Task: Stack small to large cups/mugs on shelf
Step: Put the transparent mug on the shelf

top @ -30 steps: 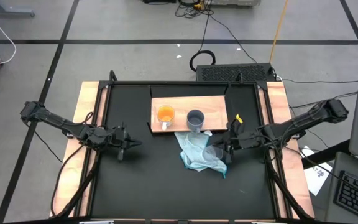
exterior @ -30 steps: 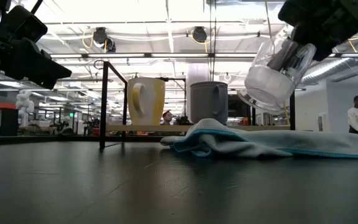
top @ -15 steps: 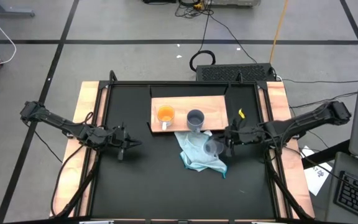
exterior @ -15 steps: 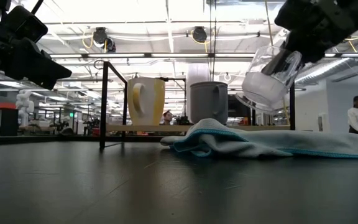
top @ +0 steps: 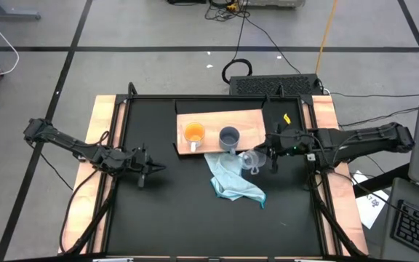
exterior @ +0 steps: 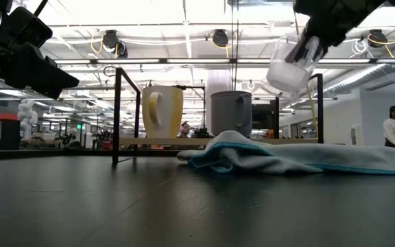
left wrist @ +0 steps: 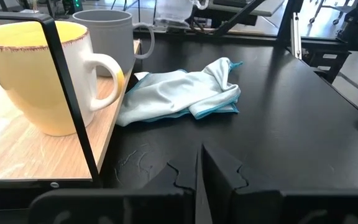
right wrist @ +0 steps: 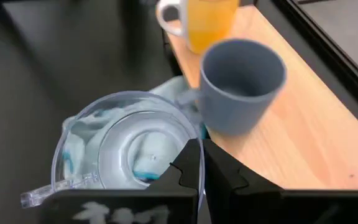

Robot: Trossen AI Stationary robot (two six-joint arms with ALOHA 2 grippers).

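An orange mug (top: 193, 133) with a white handle and a grey-blue mug (top: 228, 137) stand upright on the wooden shelf (top: 253, 124) at the table's far middle. A clear glass cup (top: 249, 160) hangs just in front of the shelf, right of the grey-blue mug, above the cloth. My right gripper (top: 265, 157) is shut on it. In the low view the cup (exterior: 290, 65) is tilted, higher than the mugs' rims. My left gripper (top: 151, 169) is shut with nothing in it, over the table's left side. My right gripper pinches the glass cup's wall at the rim (right wrist: 194, 142), on the side toward the grey-blue mug. One finger (right wrist: 188, 168) is inside the cup and one is outside. The fingers come from the table's right, slanting down. The cup hangs tilted, lifted clear.
A light blue cloth (top: 233, 180) lies crumpled on the black tabletop, its far edge at the shelf's front. Black brackets (exterior: 116, 113) rise at the shelf's ends. A person (exterior: 394, 127) stands in the room beyond the table. Bare board (right wrist: 291, 149) lies right of the grey-blue mug.
My right gripper has gone up and toward the table's far edge with the glass cup, still shut on it. The cup has risen from just over the cloth to above the mugs' rims and now hangs near the shelf's front.
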